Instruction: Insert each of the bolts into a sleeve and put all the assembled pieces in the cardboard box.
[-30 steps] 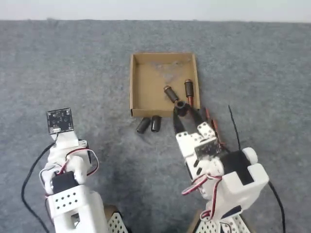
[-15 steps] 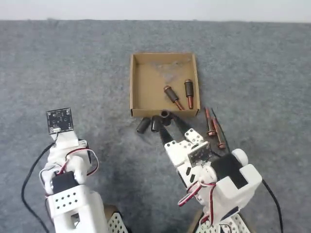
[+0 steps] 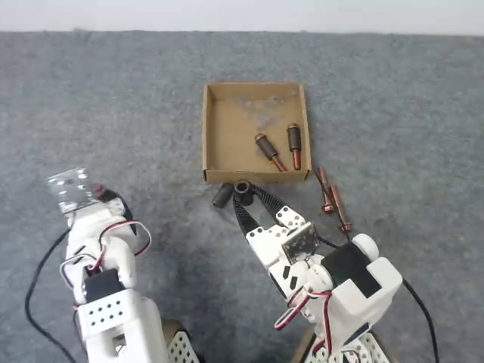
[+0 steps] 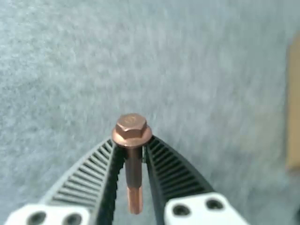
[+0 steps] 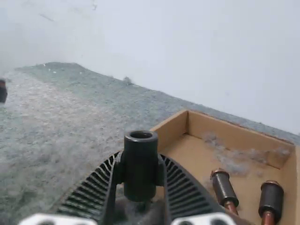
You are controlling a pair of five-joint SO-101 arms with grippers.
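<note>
Gripper [image 5: 139, 169] (right) around upright sleeve [image 5: 140, 152]

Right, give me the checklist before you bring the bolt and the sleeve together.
1. The bolt is gripped in the left pincer: ok.
2. The sleeve stands upright in the right pincer, bore open on top: ok.
3. Bolt lined up with the bore: not ok; the two are far apart.
4. The cardboard box has room: ok; two assembled pieces lie inside.
5. The spare sleeve is clear of the right pincer: cannot tell; it lies close beside.
</note>
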